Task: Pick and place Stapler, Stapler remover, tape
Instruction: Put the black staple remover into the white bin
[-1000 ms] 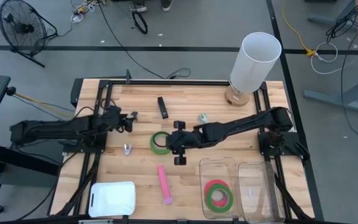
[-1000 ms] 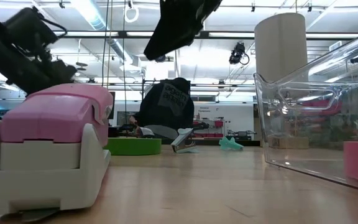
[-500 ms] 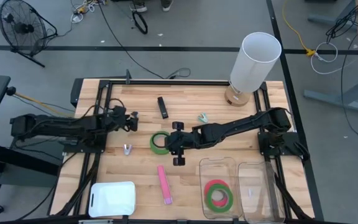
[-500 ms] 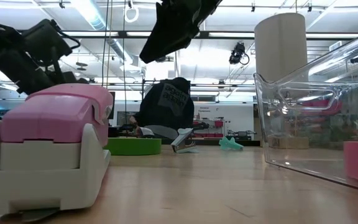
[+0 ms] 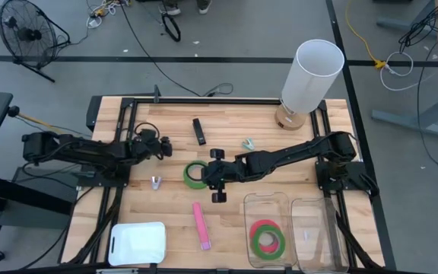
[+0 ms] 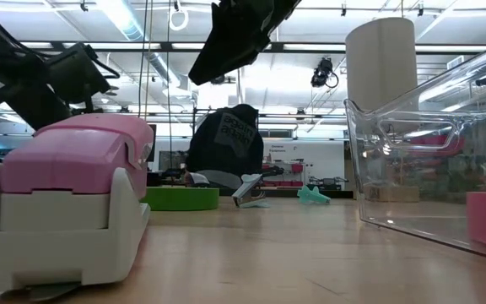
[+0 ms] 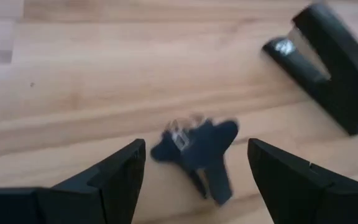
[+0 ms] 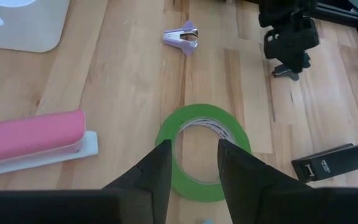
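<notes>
Right gripper (image 8: 191, 168): fingers parted, grasping nothing, poised directly above the green tape roll's (image 8: 204, 150) near rim.
Tape: flat on surface (image 5: 173, 213).
Left gripper (image 7: 194, 174): fingers released, straddling a dark staple remover (image 7: 197, 149).

Two dark, jointed arms (image 5: 280, 160)

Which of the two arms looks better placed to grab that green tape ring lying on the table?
The right one, probably. The right gripper hangs directly over the green tape, its fingers open and straddling the ring's rim. The left gripper is open too, but sits farther off, over a dark staple remover.
</notes>
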Controlling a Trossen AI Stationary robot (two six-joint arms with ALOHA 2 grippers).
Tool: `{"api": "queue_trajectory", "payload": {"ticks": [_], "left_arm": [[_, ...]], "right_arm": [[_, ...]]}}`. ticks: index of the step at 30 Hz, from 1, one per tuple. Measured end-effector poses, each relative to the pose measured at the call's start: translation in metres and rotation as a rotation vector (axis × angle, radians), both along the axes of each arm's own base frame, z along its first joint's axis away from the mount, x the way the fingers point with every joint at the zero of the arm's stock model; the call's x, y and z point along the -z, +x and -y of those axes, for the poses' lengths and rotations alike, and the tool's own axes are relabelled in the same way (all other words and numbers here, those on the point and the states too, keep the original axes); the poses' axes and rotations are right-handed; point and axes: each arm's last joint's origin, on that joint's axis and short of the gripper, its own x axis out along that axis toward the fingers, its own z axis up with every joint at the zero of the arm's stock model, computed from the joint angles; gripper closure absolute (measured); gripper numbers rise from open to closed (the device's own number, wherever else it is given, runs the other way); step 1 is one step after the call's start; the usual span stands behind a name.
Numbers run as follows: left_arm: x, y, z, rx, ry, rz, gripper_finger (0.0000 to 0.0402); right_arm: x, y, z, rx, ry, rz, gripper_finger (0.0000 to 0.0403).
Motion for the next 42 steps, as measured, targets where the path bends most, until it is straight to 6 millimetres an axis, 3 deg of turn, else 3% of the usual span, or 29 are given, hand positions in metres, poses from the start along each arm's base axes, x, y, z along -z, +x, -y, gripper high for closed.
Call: {"api": "queue_trajectory", "payload": {"ticks": [7, 10, 14, 19, 20, 28, 34, 38, 42], "left_arm": [[0.007, 0.002, -0.005, -0.017, -0.023, -0.016, 0.0119], [0.011, 0.002, -0.007, -0.032, -0.066, -0.019, 0.0141], [0.014, 0.002, -0.009, -0.054, -0.082, -0.017, 0.0211], [0.011, 0.006, -0.010, -0.007, -0.054, -0.002, 0.0351], [0.010, 0.006, -0.010, 0.013, -0.053, -0.006, 0.0358], [0.009, 0.011, -0.008, 0.095, -0.105, 0.042, 0.0358], [0.003, 0.018, 0.008, 0.376, -0.257, 0.115, 0.0358], [-0.010, 0.020, 0.022, 0.533, -0.305, 0.188, 0.0358], [-0.041, 0.025, 0.035, 0.662, -0.330, 0.223, 0.0358]], "right_arm": [[0.000, 0.000, 0.000, 0.000, 0.000, 0.001, 0.0276], [0.000, 0.000, 0.000, 0.000, 0.001, 0.002, 0.0276], [0.000, 0.000, 0.000, 0.000, 0.001, 0.003, 0.0276], [-0.001, 0.000, 0.000, 0.000, 0.001, 0.004, 0.0276], [-0.001, 0.000, 0.000, 0.000, 0.001, 0.005, 0.0276], [-0.001, 0.000, 0.000, 0.015, 0.016, 0.008, 0.0276], [-0.001, 0.000, 0.000, 0.018, 0.020, 0.009, 0.0276], [-0.001, 0.000, 0.000, 0.019, 0.020, 0.009, 0.0276], [-0.001, 0.000, 0.000, 0.028, 0.029, 0.010, 0.0276]]}}
